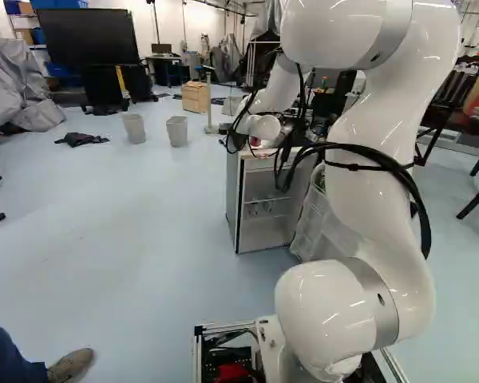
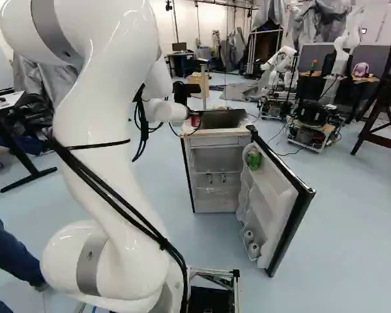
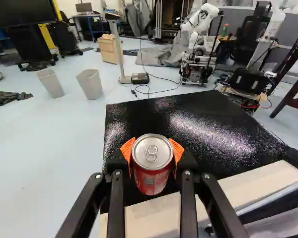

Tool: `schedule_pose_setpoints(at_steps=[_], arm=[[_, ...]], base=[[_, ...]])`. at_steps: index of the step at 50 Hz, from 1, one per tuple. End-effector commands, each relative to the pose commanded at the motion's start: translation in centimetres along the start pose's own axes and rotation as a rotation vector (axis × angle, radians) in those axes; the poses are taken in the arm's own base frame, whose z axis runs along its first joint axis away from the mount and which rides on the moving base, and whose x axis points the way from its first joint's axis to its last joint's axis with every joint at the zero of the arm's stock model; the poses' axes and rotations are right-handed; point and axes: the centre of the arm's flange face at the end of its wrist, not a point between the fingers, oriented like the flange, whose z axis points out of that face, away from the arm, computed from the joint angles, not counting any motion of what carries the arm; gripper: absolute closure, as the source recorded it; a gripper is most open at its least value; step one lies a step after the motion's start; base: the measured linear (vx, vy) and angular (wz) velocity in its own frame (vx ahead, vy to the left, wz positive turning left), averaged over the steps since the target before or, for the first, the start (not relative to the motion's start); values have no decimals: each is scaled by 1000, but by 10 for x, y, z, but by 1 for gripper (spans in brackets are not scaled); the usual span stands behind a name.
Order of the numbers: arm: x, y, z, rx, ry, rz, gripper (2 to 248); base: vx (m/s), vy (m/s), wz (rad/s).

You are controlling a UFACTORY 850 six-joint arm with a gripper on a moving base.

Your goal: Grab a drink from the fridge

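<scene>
One gripper [image 2: 195, 119], two fingers [image 3: 128, 150] partly apart, clasps one red can [image 3: 151, 171]

in the left base view, the white arm [image 1: 383, 112] rises right of the middle, black cables [image 1: 367, 153] strapped along it. past it stands the fridge [image 1: 263, 233], its door [image 1: 318, 223] open and partly hidden behind the arm. farther off to the left are two grey bins [image 1: 177, 132], a wooden drawer unit [image 1: 195, 98], a big black screen [image 1: 88, 36] and, at the left edge, grey sheeting [image 1: 24, 88].
</scene>
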Motion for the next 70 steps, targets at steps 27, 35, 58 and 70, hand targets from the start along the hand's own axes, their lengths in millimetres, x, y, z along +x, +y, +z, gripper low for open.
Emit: schedule_pose_setpoints(at_steps=[27,35,58,70], arm=[[-6,0,3,-1,-10,-2,150],[-6,0,3,-1,-10,-2,93],[-13,5,-25,-1,-26,-5,3],[-20,15,-46,-11,-37,-3,3]], base=[[0,0,0],[0,0,0],[0,0,0],[0,0,0]])
